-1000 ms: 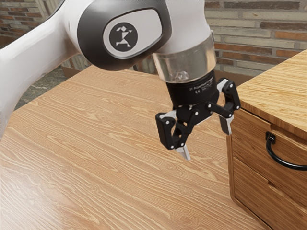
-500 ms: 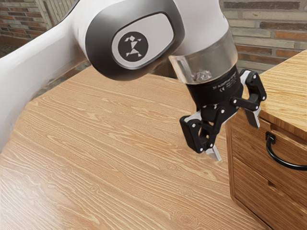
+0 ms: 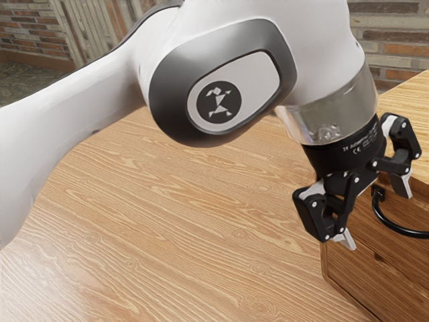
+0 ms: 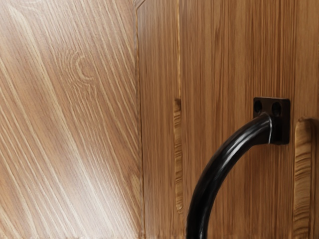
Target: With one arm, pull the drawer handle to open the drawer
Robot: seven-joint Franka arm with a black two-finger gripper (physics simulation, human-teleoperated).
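Status: our gripper (image 3: 375, 216) is at the front face of the wooden cabinet (image 3: 375, 288), on the exterior view's right, hanging off the white arm (image 3: 221, 74) that comes in from upper left. The fingers are spread apart and clamp nothing. One fingertip (image 3: 344, 239) sits low, against the cabinet's near corner as seen from the side. The other fingertip (image 3: 404, 186) is higher, just under the cabinet top. The black drawer handle (image 3: 400, 230) is on the drawer front just past the hand. Its upper end lines up with the gap between the fingers in that view, but we can't tell whether either finger touches it. In the wrist view the handle (image 4: 219, 169) is close ahead, a curved black bar running from its square two-hole bracket (image 4: 273, 119). The drawer front (image 4: 229, 55) looks flush with the panel beside it there. The cabinet stands on the wood-grain table (image 3: 167, 221), with a brick wall (image 3: 395, 27) behind.
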